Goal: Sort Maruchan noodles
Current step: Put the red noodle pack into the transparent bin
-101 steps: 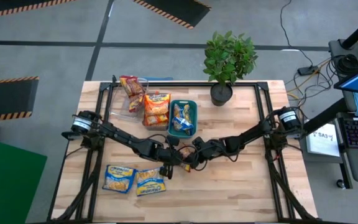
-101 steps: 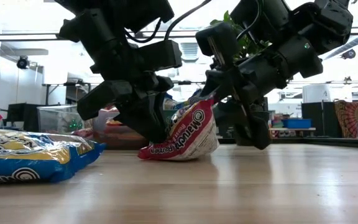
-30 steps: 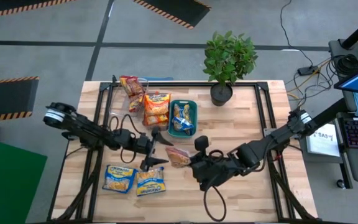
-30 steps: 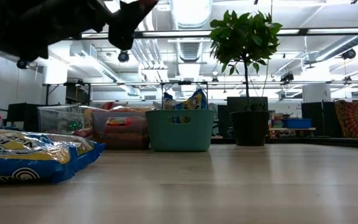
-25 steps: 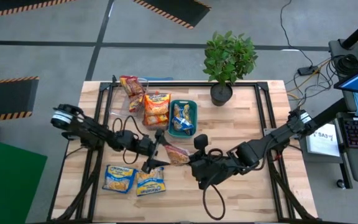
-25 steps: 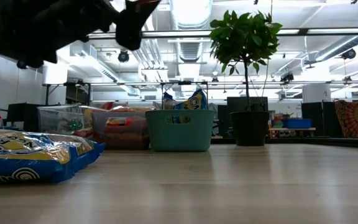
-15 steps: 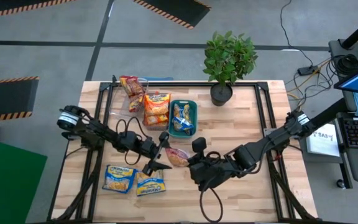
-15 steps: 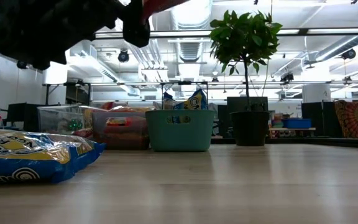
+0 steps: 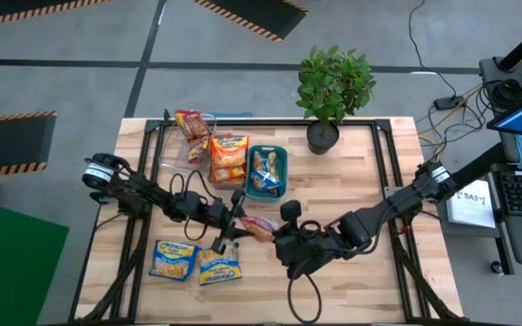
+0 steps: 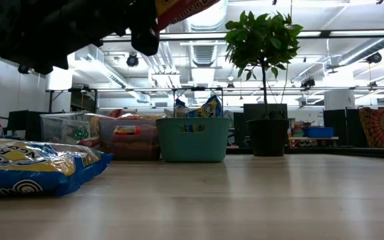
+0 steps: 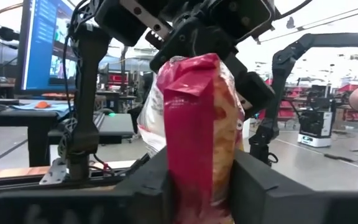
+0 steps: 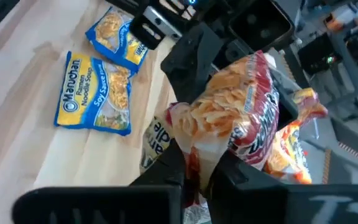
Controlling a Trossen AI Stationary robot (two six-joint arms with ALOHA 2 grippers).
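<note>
Grippers meet above the middle of the table (image 9: pixel 361 172), both clamped on one red noodle packet (image 9: pixel 259 225) held in the air. The left gripper (image 9: pixel 236 229) pinches one end between its fingers (image 11: pixel 143 186), and the right gripper (image 9: pixel 279 237) grips the other end. Two blue-and-yellow packets (image 9: pixel 196 261) lie flat on the wood near the front left. More packets stand in the clear bin (image 9: pixel 172 163), the grey bin (image 9: pixel 228 181) and the teal bin (image 9: pixel 248 186) farther back, beside a potted plant (image 9: pixel 332 89).
</note>
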